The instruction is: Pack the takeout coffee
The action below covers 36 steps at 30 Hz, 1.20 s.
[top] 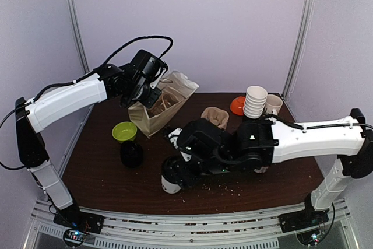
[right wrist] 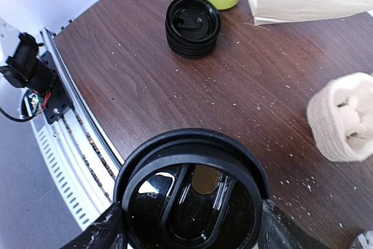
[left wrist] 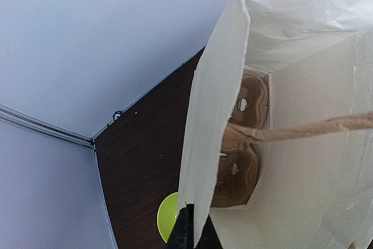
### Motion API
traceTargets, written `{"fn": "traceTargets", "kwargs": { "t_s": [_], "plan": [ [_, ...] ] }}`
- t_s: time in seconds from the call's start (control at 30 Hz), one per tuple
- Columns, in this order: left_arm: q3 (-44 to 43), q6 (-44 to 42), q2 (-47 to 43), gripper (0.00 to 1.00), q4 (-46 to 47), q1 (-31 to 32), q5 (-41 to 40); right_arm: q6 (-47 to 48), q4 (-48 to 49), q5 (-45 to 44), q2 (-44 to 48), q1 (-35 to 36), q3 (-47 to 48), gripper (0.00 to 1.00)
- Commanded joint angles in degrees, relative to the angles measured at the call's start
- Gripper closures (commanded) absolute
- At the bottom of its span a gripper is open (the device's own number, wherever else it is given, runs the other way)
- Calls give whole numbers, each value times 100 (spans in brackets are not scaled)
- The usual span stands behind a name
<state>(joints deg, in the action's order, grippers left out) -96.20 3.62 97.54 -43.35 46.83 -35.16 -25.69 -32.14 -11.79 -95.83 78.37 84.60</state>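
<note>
The takeout coffee (top: 169, 184), a white cup with a black lid (right wrist: 192, 196), is in the air above the front part of the table. My right gripper (right wrist: 192, 227) holds it up, and its fingers (right wrist: 109, 230) press against opposite sides of the lid. In the top view the right gripper (top: 178, 170) covers most of the cup. At the back left the paper bag (top: 163, 106) stands with its mouth open. My left gripper (left wrist: 195, 232) is shut on the bag's near wall (left wrist: 213, 126). A brown pulp cup carrier (left wrist: 239, 173) lies in the bottom of the bag.
A green bowl (top: 124, 131) and a black stack of lids (top: 132, 153) sit left of the coffee. A tall stack of white cups (top: 255, 101), an orange bowl (top: 238, 105) and a crumpled brown pulp piece (top: 215, 116) stand at the back right. Crumbs dot the table.
</note>
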Motion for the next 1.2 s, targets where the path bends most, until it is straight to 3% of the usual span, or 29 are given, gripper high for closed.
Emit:
{"fn": "traceTargets", "kwargs": {
  "t_s": [0.0,0.3,0.8,1.17],
  "plan": [
    [-78,108,-1,100,-5,-16,-99,-278,390,-352,1217,-26,-626,42],
    [-95,65,73,100,3,-12,4,-2,69,-1259,2603,-24,-498,43],
    [48,31,-353,100,71,-16,1294,1398,1371,-3690,3076,-38,-530,44],
    [-24,127,-556,100,81,-14,1515,1904,2577,-3338,2821,-78,-701,45]
  ]
}}
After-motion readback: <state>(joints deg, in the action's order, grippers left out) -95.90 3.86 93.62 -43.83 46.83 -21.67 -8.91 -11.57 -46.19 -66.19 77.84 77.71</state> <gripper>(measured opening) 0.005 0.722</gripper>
